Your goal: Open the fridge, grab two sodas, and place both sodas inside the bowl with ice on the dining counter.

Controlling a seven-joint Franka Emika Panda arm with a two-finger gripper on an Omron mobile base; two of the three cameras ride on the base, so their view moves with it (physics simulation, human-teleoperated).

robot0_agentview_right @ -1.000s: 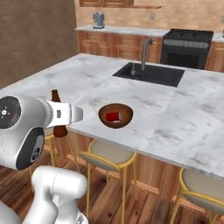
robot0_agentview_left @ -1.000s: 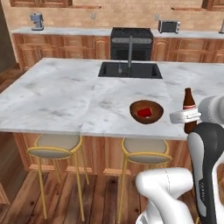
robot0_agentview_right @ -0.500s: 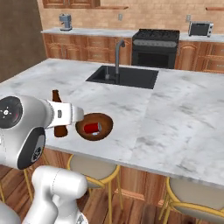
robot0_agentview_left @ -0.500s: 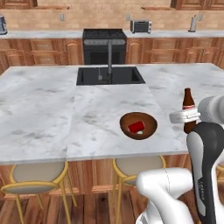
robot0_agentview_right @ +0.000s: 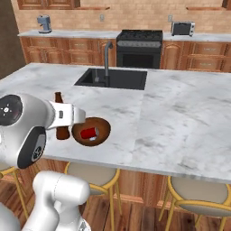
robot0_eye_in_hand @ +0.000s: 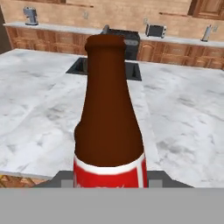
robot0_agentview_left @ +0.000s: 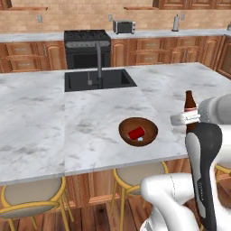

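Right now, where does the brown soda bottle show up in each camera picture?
Left base view: brown soda bottle at the right edge, upright, right of the wooden bowl.
Right base view: bottle at left, left of the bowl.
Hand view: bottle centre, close up.
Shared landmark: the black sink behind it.

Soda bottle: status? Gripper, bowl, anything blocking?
Gripper shut on soda bottle, upright, beside the bowl. Red soda already in bowl with ice. Nothing between bottle and bowl.

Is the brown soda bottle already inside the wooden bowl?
No. In the left base view the bottle stands upright in the gripper to the right of the bowl, which holds the red can.
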